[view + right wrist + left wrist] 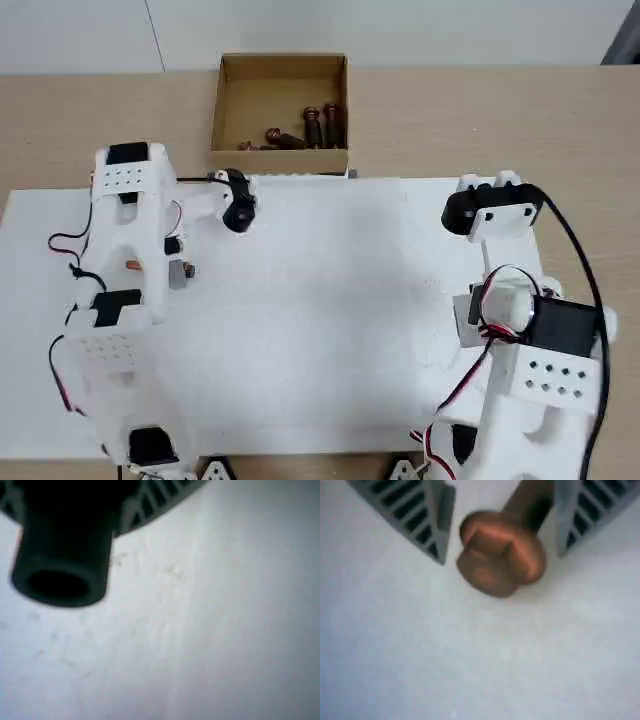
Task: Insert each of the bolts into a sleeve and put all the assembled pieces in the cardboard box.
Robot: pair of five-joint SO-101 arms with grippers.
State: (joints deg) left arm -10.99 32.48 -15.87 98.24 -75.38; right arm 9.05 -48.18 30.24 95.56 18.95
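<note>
A copper-coloured metal bolt with a hexagonal head (497, 557) lies on the white foam sheet (330, 300), well apart from the open brown cardboard box (228, 110) and off to the box's left-hand side as the high view shows it. The left gripper (502, 552) straddles the bolt. Its grey ribbed fingers (415, 515) stand on either side, and a gap shows between one finger and the bolt's head, so the jaws are spread and not clamped.

A black cylindrical sleeve (62, 565) sticks out from the right gripper (467, 320), with its hollow end facing outward. The jaws are closed on it, and the sleeve hangs above the sheet. This gripper is also well apart from the box, off to the box's right-hand side in the high view and nearer the arms' bases.

Inside the box lie several assembled copper-and-dark pieces (312, 128), gathered toward the wall nearest the sheet. The box rests on the light wooden table (480, 110), with that same wall just beside the sheet's far edge.
</note>
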